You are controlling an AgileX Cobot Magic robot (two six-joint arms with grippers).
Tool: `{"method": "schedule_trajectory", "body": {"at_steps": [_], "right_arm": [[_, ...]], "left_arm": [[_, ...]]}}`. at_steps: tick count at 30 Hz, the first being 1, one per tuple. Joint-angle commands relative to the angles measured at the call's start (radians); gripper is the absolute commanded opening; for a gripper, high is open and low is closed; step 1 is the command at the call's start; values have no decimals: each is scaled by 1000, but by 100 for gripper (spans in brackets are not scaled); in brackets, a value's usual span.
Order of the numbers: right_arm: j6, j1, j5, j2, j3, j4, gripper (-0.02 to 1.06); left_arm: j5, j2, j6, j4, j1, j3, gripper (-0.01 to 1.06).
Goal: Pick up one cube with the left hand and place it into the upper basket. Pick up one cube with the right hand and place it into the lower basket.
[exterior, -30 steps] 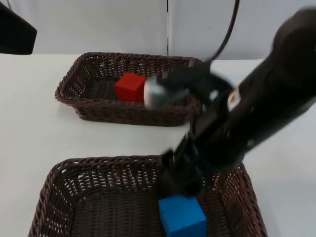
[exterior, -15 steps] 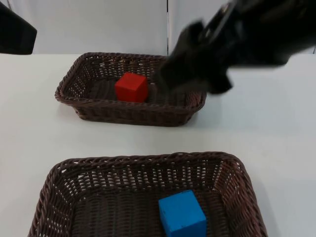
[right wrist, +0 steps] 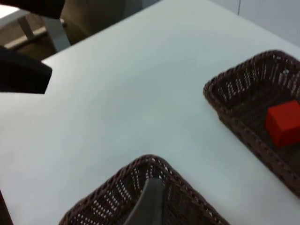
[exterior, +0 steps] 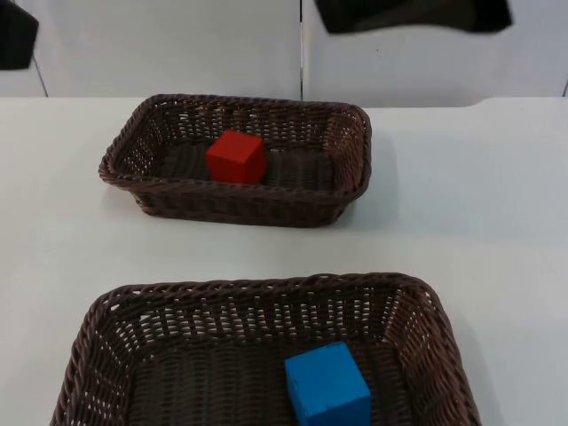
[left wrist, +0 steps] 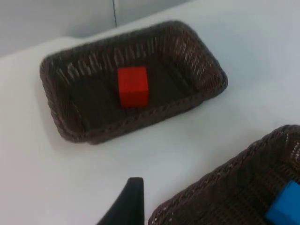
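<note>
The red cube (exterior: 236, 157) sits in the upper basket (exterior: 342, 191) at the frame's upper middle, the blue cube (exterior: 327, 384) in the lower basket (exterior: 98, 324) at the bottom, both on the white counter (exterior: 479, 222); each gripper's grip I cannot tell.

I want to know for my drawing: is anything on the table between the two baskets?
No, only bare white table between the upper basket and lower basket, per the top view.
</note>
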Motion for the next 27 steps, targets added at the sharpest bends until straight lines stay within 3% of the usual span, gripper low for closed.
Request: {"method": "schedule_trajectory", "body": {"at_steps": [1,8,13,27], "right_arm": [[-7,2,4,-41,1,-5,78],[-42,2,10,-90,39,-5,78],[-44,2,-22,-164,121,-5,78],[-57,2,-36,-450,281,-7,78]], "left_arm": [[22,-52,6,7,0,2,100],[62,-113,6,9,0,2,100],[142,-160,8,12,0,2,100],[244,-339,8,12,0,2,100]]}}
